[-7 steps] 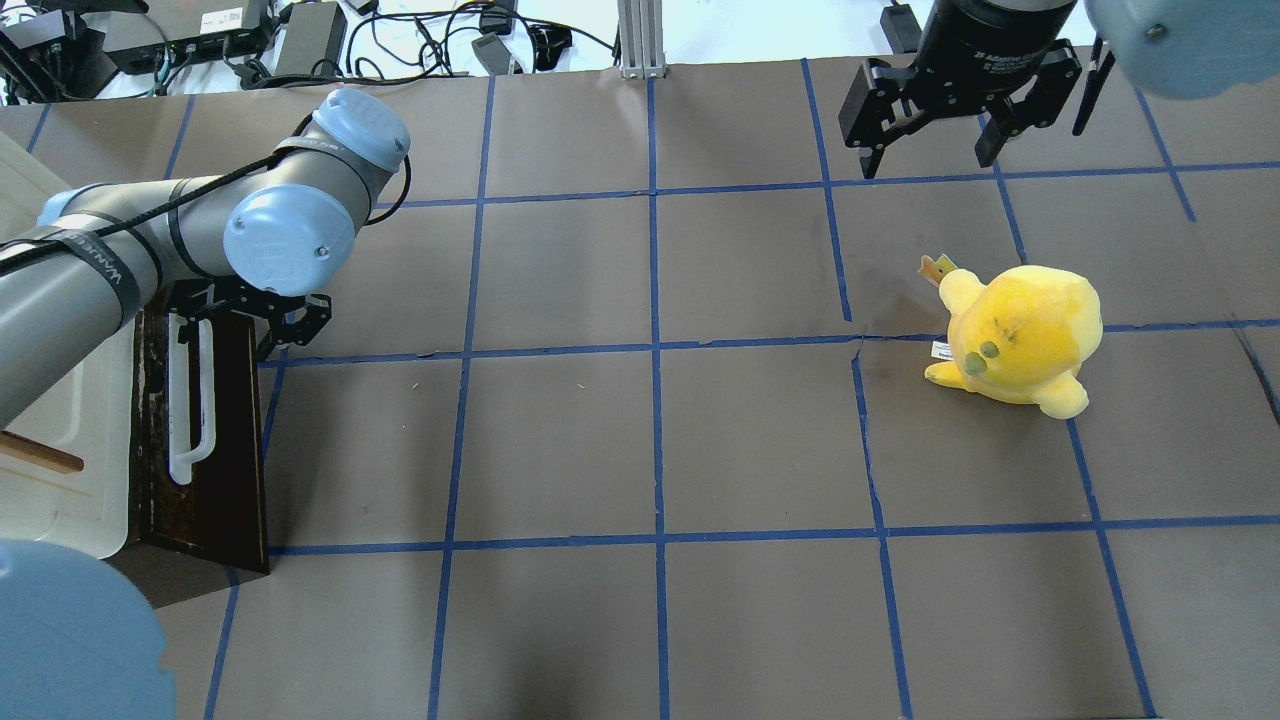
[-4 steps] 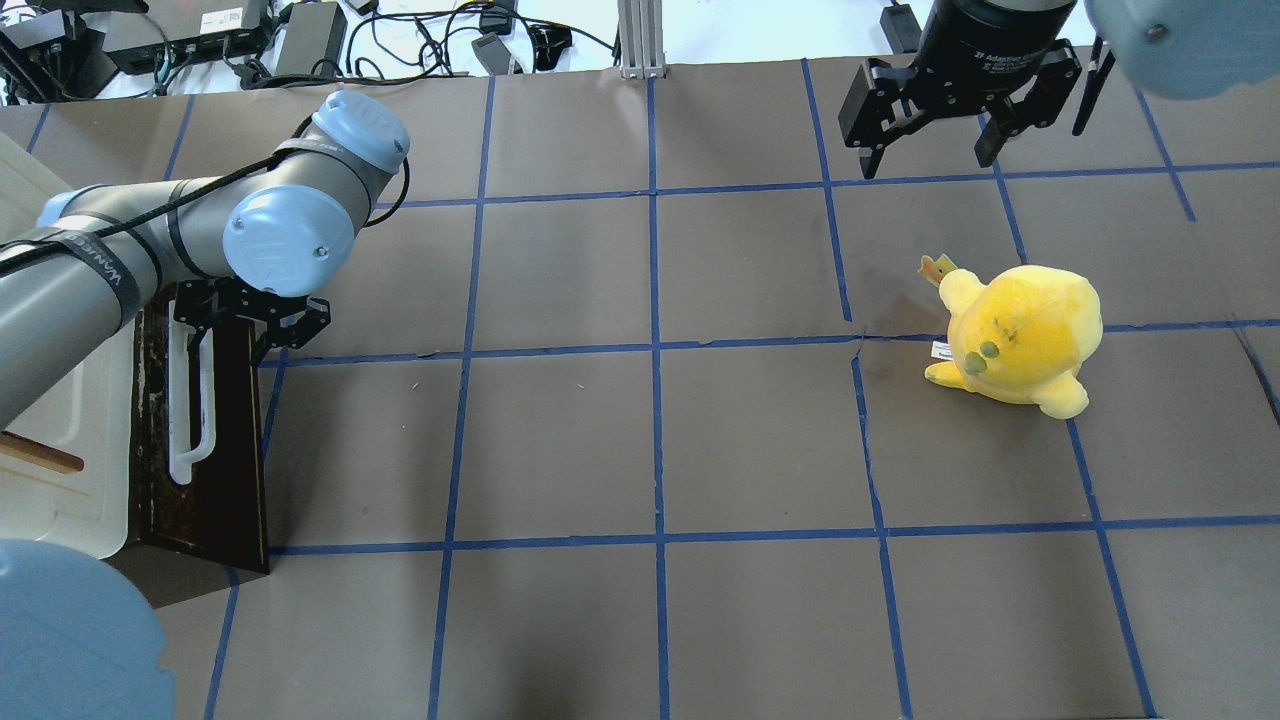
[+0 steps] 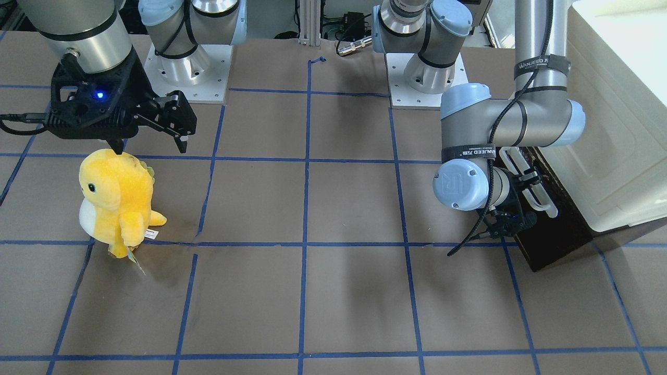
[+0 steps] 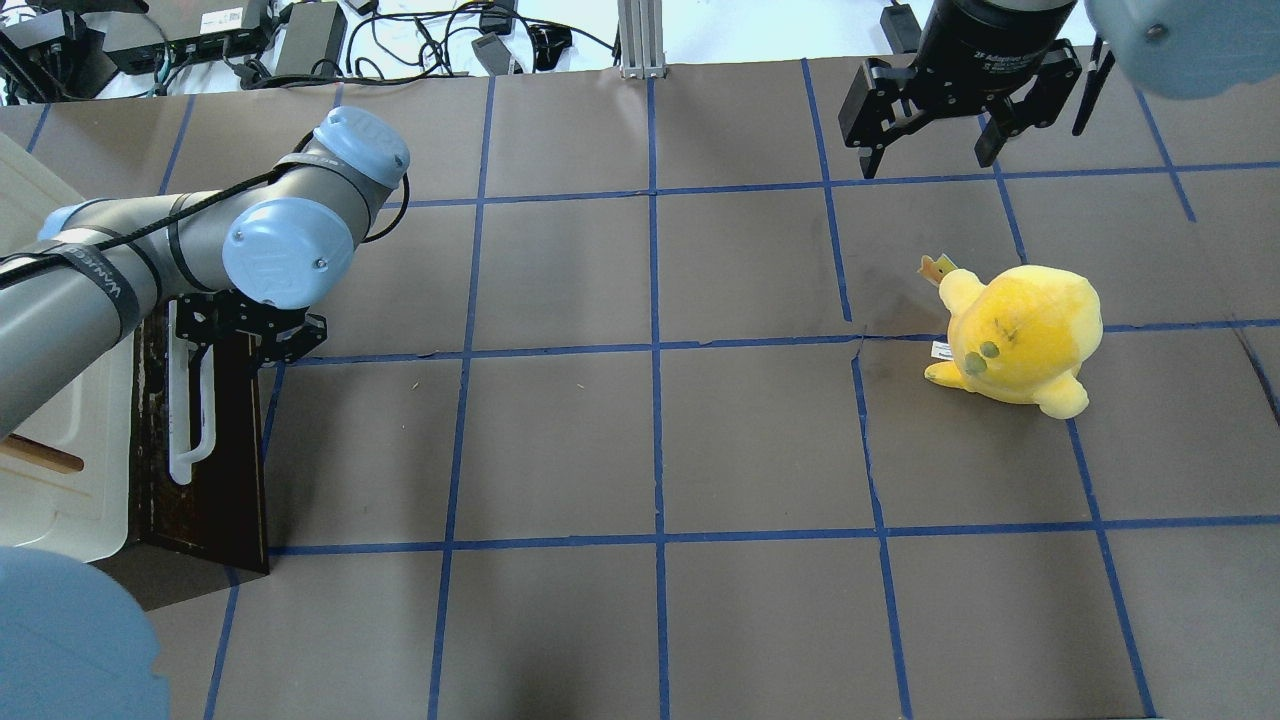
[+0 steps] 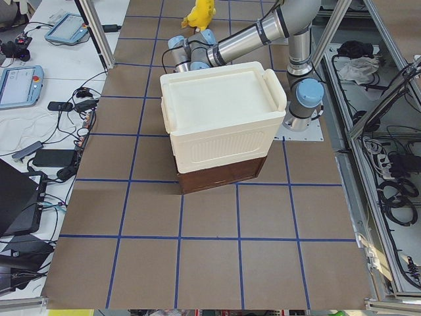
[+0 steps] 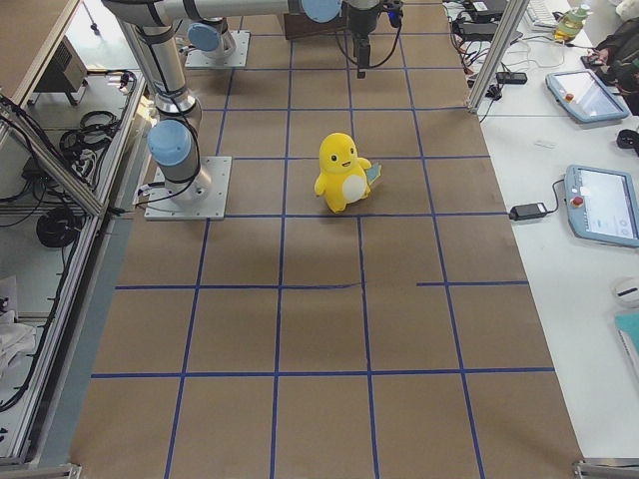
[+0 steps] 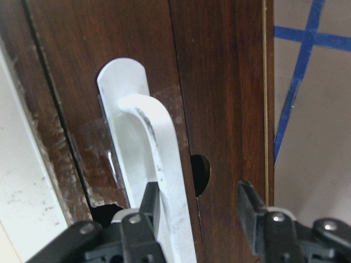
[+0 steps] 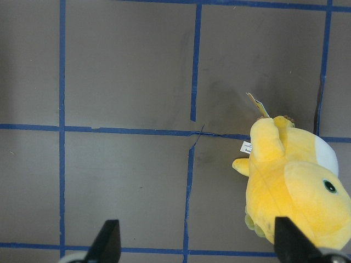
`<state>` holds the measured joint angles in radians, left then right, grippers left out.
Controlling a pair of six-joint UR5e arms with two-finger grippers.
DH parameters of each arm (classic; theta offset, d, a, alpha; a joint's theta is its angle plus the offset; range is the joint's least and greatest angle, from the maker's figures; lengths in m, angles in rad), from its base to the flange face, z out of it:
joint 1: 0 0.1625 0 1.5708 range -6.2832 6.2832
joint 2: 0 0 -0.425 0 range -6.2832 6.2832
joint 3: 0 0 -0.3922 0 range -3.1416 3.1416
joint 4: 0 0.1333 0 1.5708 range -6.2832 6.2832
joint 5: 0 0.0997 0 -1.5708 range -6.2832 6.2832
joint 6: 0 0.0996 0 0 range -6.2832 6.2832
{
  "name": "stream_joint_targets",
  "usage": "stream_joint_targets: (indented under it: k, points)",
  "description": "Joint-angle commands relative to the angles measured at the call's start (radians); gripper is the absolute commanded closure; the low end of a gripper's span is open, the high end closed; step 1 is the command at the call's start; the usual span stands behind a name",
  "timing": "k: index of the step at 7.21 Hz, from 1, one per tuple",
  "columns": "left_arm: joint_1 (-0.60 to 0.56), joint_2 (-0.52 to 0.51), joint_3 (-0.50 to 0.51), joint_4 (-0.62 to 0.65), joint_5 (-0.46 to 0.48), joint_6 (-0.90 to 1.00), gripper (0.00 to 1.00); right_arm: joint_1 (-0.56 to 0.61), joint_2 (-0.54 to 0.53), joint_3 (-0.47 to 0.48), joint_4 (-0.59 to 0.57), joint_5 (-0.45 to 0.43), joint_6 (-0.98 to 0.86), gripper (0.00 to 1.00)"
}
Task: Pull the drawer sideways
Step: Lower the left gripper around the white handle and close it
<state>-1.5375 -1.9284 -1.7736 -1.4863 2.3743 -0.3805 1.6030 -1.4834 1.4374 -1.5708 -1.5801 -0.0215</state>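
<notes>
The drawer is dark brown with a long white bar handle, and it sits under a cream-white cabinet at the table's left end. My left gripper is open at the far end of the handle. In the left wrist view the handle runs between the fingers of the left gripper, close against one fingertip, over the drawer front. My right gripper hangs open over the far right of the table and holds nothing.
A yellow plush toy stands on the right half of the table, just below the right gripper. The cabinet sits on top of the drawer. Cables and power bricks lie beyond the far edge.
My left gripper has shifted slightly toward the near edge, in over the drawer front at the handle's far end. The drawer, the right gripper and the plush toy have not moved.
</notes>
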Motion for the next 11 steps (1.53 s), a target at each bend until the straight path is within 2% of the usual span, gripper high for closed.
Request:
stream_joint_targets:
  k: [1,2,6,7,8,10,11]
  points:
    - [0.000,0.000,-0.003,0.001,0.000,0.000,0.43,0.000,0.000,0.000,0.000,0.000,0.000,0.00]
    - [0.000,0.002,-0.003,0.000,0.000,0.002,0.54,0.000,0.000,0.000,0.000,0.000,0.000,0.00]
    - [0.008,0.020,-0.003,-0.006,0.002,0.008,0.56,0.000,0.000,0.000,0.000,0.000,-0.001,0.00]
    - [0.007,0.025,-0.001,-0.006,0.002,0.009,0.63,0.000,0.000,0.000,0.000,0.000,0.000,0.00]
    - [0.008,0.026,-0.001,-0.006,0.000,0.012,0.75,0.000,0.000,0.000,0.000,-0.001,0.000,0.00]
    - [0.008,0.028,-0.001,-0.006,-0.001,0.012,0.85,0.000,0.000,0.000,0.000,-0.001,-0.001,0.00]
    - [0.011,0.029,-0.001,-0.018,-0.001,0.012,0.88,0.000,0.000,0.000,0.000,0.000,0.000,0.00]
